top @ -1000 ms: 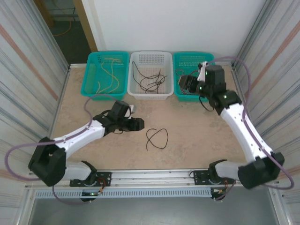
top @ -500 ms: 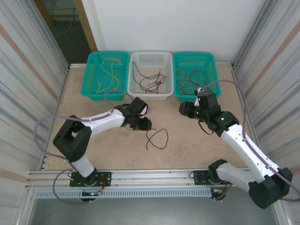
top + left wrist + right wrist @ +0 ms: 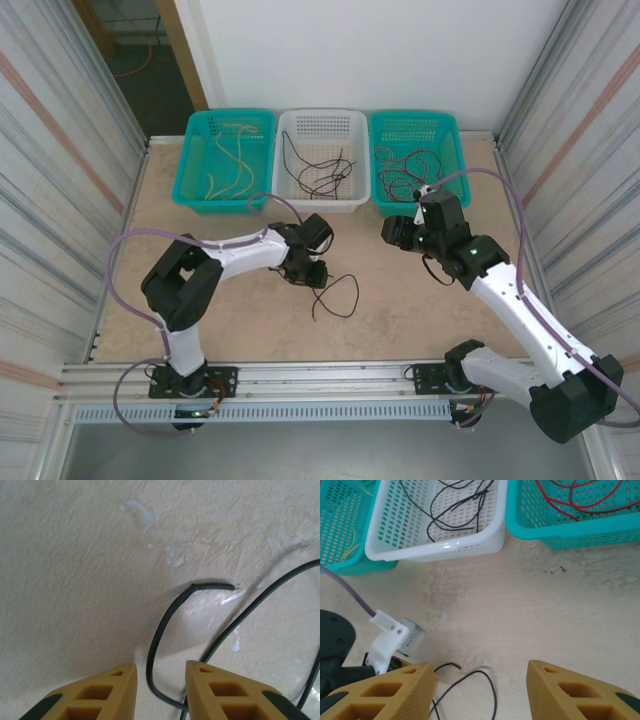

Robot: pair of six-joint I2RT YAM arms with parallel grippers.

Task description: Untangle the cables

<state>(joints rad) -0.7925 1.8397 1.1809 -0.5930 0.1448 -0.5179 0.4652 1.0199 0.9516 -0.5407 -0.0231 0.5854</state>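
Note:
One black cable (image 3: 357, 293) lies in a loose loop on the table's middle. My left gripper (image 3: 315, 272) is low over its left end. In the left wrist view this cable (image 3: 212, 586) runs down between the fingers of the left gripper (image 3: 160, 666), which stands open around it without touching. My right gripper (image 3: 395, 232) hangs open above the table in front of the right basket. From the right wrist, the right gripper (image 3: 480, 665) holds nothing, and the cable (image 3: 483, 671) lies below it. More cables rest in the baskets: yellow (image 3: 235, 150), black (image 3: 325, 175), red (image 3: 405, 170).
Three baskets line the far edge: teal on the left (image 3: 190, 190), white in the middle (image 3: 320, 205), teal on the right (image 3: 450, 150). Corrugated walls close both sides. The left arm's wrist mount (image 3: 395, 635) sits well to the left of the right gripper.
The left arm reached right and forward to the black cable's end, and its jaws narrowed. The right arm pulled back from the right teal basket to above the table, then held still.

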